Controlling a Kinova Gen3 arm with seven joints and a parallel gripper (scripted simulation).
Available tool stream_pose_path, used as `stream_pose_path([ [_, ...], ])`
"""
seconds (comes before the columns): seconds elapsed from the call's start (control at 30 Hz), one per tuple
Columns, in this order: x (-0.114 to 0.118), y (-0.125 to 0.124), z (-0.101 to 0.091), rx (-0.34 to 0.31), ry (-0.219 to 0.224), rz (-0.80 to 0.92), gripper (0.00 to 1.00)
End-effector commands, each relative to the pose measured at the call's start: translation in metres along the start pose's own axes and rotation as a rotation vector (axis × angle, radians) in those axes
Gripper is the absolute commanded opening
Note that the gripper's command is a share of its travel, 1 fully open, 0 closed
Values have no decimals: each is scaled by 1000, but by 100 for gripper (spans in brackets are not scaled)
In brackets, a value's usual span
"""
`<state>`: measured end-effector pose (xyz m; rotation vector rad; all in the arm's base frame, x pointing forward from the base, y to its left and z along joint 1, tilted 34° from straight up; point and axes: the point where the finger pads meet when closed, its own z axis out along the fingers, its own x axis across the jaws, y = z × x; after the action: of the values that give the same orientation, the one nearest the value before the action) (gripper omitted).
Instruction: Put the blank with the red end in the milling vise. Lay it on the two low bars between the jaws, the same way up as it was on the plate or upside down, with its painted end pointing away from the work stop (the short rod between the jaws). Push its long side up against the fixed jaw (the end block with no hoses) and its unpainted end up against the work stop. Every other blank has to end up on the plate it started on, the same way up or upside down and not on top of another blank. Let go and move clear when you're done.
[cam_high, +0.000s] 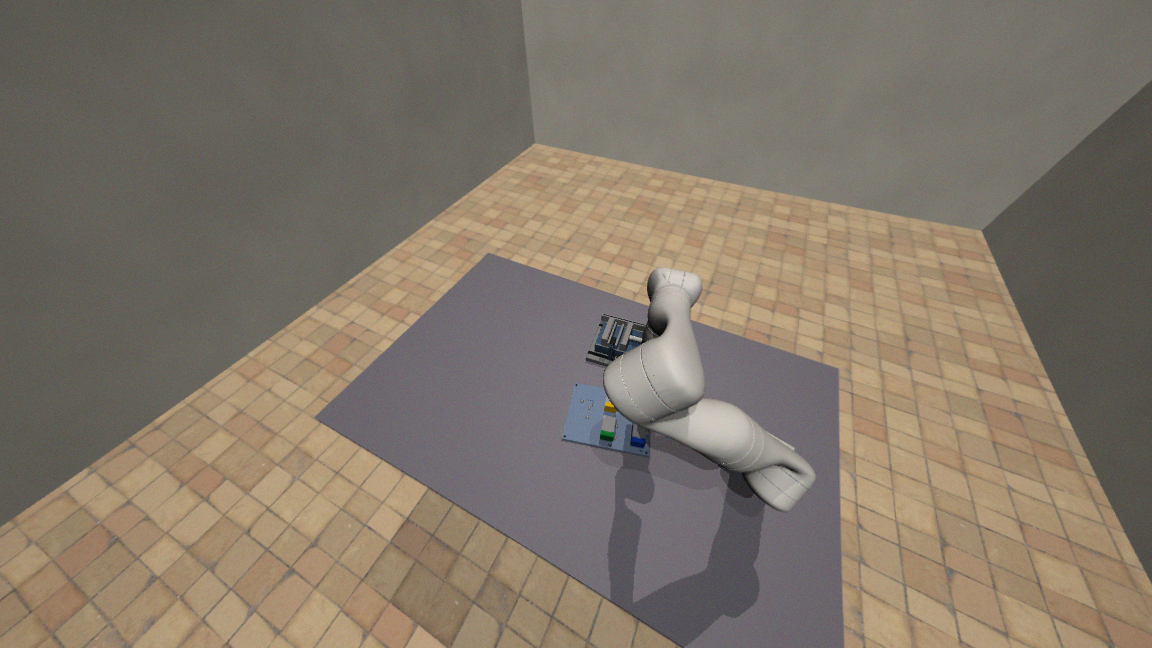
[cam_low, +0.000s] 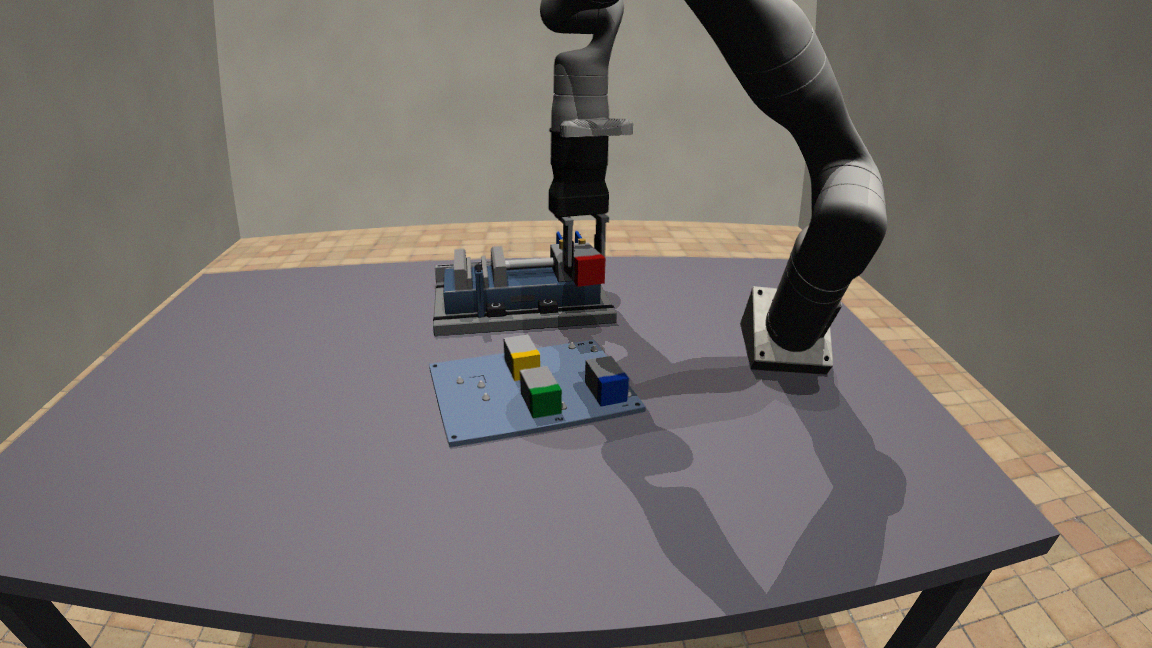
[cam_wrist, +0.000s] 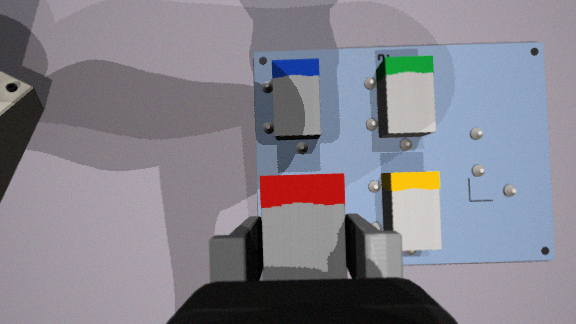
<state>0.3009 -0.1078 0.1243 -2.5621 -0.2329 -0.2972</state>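
My gripper (cam_low: 584, 256) (cam_wrist: 303, 237) is shut on the red-ended blank (cam_low: 588, 270) (cam_wrist: 303, 192), holding it level in the air with its red end toward the exterior camera. In that view it overlaps the hose end of the milling vise (cam_low: 523, 298) (cam_high: 600, 348); its exact depth is hard to tell. The fixed jaw (cam_low: 460, 270) is at the vise's left end, with the movable jaw (cam_low: 498, 265) to its right. The low bars are hidden. The blue-ended blank (cam_low: 613, 389) (cam_wrist: 305, 105), green-ended blank (cam_low: 545, 398) (cam_wrist: 411, 102) and yellow-ended blank (cam_low: 525, 362) (cam_wrist: 417, 215) lie apart on the plate (cam_low: 467, 415) (cam_wrist: 500, 90).
Small pegs (cam_wrist: 476, 133) (cam_wrist: 478, 170) stand on the plate. The vise has a raised base edge and clamps (cam_low: 547, 306) on its near side, and hoses (cam_low: 578, 236) at its right end. The robot's base (cam_low: 793, 354) stands to the right of the plate and vise. My arm hides part of the vise in the top view.
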Motion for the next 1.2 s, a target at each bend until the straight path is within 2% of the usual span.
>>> stream_pose_path([
  [0.0, 0, 0, 0, -1, 1, 0, 0],
  [0.87, -1, 0, 2, -1, 0, 1, 0],
  [1.17, -1, 0, 3, -1, 1, 138, 0],
])
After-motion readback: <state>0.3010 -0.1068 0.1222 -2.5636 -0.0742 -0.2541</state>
